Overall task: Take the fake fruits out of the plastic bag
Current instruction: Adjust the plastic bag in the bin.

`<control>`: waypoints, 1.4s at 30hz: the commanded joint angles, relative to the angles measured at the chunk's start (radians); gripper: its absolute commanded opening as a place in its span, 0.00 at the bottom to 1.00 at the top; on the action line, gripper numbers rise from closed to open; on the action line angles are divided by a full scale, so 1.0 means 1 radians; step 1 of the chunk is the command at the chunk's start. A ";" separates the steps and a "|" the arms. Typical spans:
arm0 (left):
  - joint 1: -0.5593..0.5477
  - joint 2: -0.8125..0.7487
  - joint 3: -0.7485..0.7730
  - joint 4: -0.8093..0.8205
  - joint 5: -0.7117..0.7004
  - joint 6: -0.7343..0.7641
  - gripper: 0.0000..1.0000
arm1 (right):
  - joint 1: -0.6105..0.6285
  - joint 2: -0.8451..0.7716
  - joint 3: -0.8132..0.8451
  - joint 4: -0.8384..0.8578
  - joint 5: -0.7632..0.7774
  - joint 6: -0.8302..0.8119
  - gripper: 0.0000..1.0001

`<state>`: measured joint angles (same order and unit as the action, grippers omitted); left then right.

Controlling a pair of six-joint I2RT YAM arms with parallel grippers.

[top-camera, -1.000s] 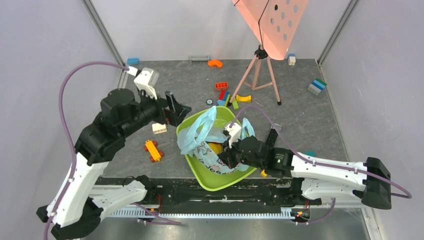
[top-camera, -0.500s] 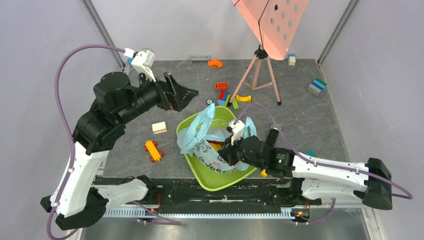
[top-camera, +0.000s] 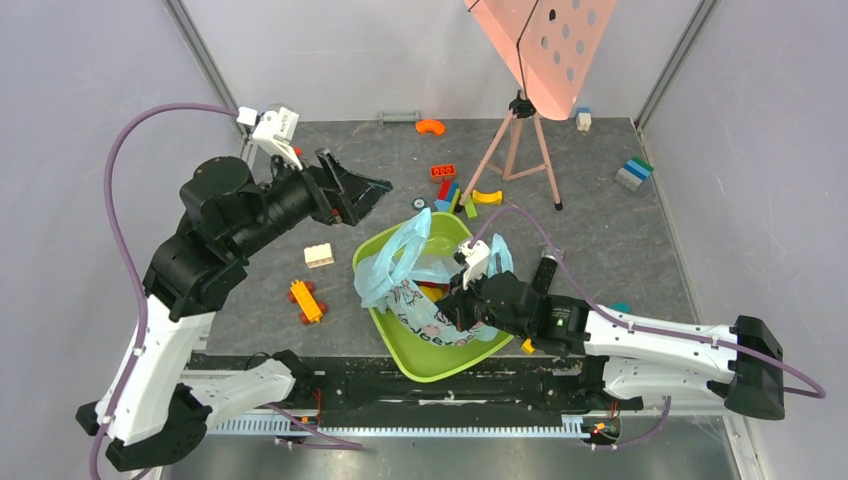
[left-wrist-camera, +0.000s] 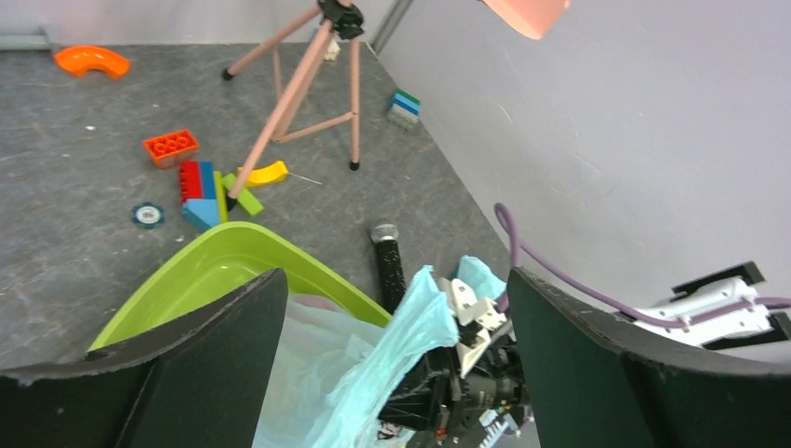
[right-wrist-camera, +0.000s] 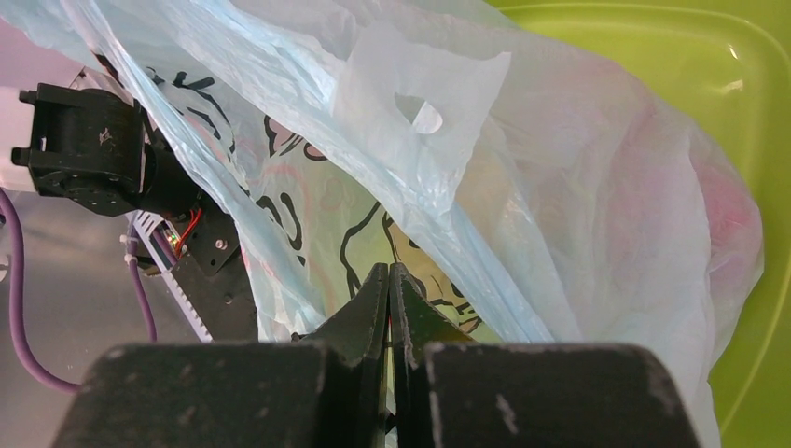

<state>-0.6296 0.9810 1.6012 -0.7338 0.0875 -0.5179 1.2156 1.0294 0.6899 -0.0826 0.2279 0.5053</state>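
Plastic bag (top-camera: 405, 285) seated in green tub (top-camera: 440, 366); fake fruits (right-wrist-camera: 726, 213) glimpsed through film, none out. Right end effector (right-wrist-camera: 388, 273) pressed together at bag's 4 o'clock, likely anchoring film. Left end effector (top-camera: 374, 196) spread, held at tub's 11 o'clock, probably for reach-in.

Two robot arms: the left arm (top-camera: 160, 345) and right arm (top-camera: 650, 335) have white lower links and black upper joints. A purple cable (top-camera: 118, 200) runs along each to a white wrist camera (top-camera: 272, 128). The fingers (left-wrist-camera: 215, 364) are black wedges.

The plastic bag (top-camera: 402, 278) lies in the tub (top-camera: 432, 362), blocks (top-camera: 446, 190) behind.
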 commanded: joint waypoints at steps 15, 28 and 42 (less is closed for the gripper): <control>-0.994 0.160 0.145 -0.095 -1.027 0.009 0.61 | 0.004 -0.039 0.013 0.026 0.072 0.053 0.00; -1.074 0.098 -0.190 0.033 -1.130 -0.189 0.15 | 0.004 -0.102 -0.041 0.071 0.123 0.112 0.00; -0.859 0.176 -0.314 0.148 -0.862 -0.204 0.02 | 0.004 -0.132 -0.092 0.136 0.110 0.141 0.00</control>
<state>-1.5574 1.1366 1.3273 -0.6716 -0.8845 -0.6632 1.2156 0.9096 0.6064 0.0067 0.3229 0.6292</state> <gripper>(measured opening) 0.028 0.005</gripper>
